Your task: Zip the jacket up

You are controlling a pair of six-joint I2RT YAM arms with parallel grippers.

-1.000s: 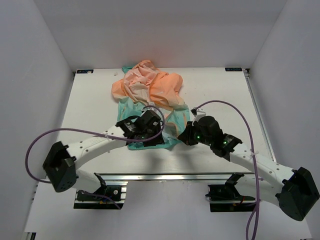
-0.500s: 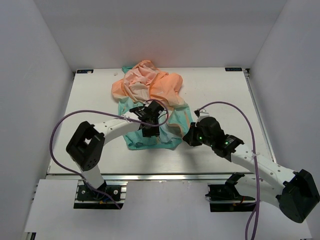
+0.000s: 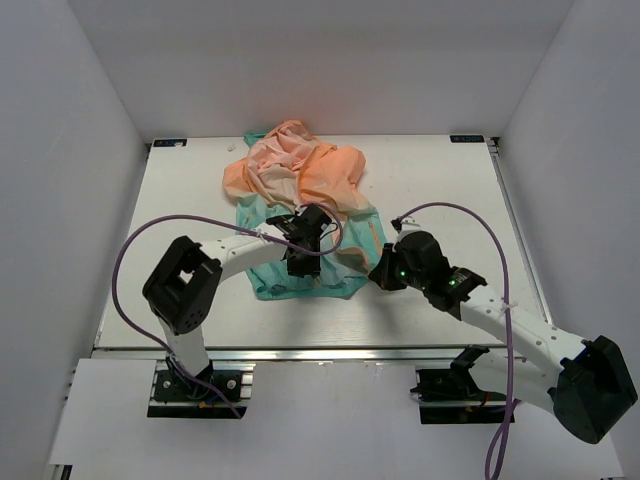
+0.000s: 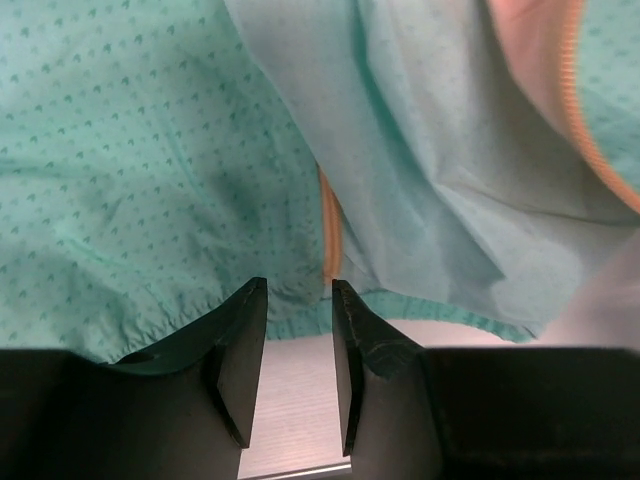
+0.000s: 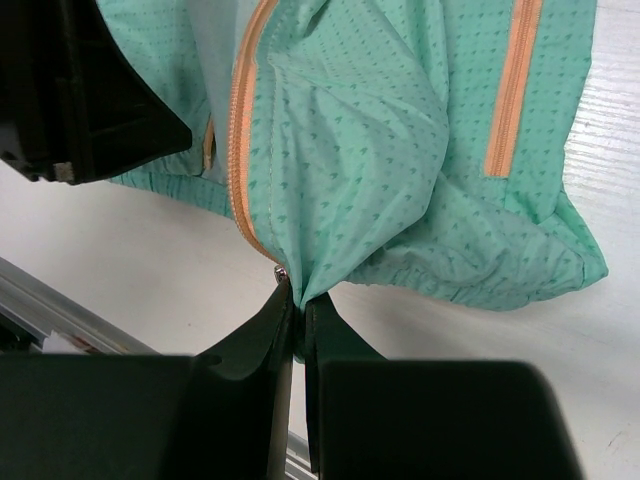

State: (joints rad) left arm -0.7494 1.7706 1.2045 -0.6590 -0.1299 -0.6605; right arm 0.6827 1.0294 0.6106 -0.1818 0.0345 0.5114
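The jacket lies crumpled mid-table, peach end toward the top of the frame, teal hem nearest the arms, front unjoined. The right gripper pinches the hem at the foot of one orange zipper strip. The left gripper, jaws partly apart and empty, hovers at the other strip. Zipping appears not yet begun.

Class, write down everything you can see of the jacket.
The jacket is thin, crinkly fabric, peach-orange at the far end, teal at the near end, with an orange zipper. It lies crumpled on the white table. The right claw pinches its hem at the zipper's end; the left claw is open at the hem.
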